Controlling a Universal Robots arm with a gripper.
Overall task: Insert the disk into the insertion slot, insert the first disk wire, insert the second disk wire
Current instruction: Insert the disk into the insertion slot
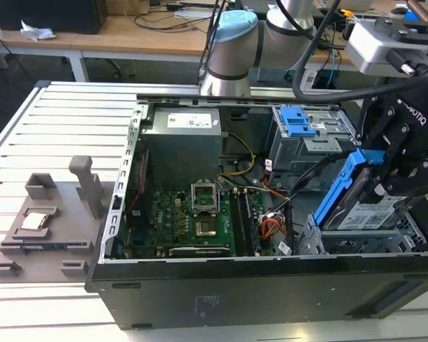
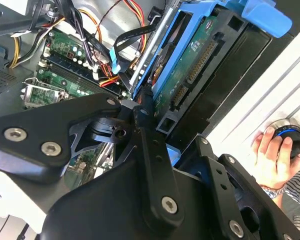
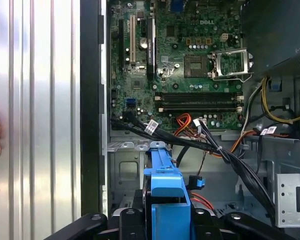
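Exterior view showed the end effector (image 1: 376,187) pinching the flat, blue-framed silver disk (image 1: 357,211), tilted over the perforated metal slot (image 1: 342,246).

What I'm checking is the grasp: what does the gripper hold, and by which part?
The gripper is shut on the flat silver hard drive in its bright blue plastic carrier, gripping the carrier's raised end.

Silver disk (image 1: 369,211) with white label in bright blue carrier, green motherboard (image 1: 192,214), black computer case (image 1: 235,299), orange wires (image 1: 271,228), grey moulded tray (image 1: 43,231), pale ribbed silver counter (image 1: 43,128)
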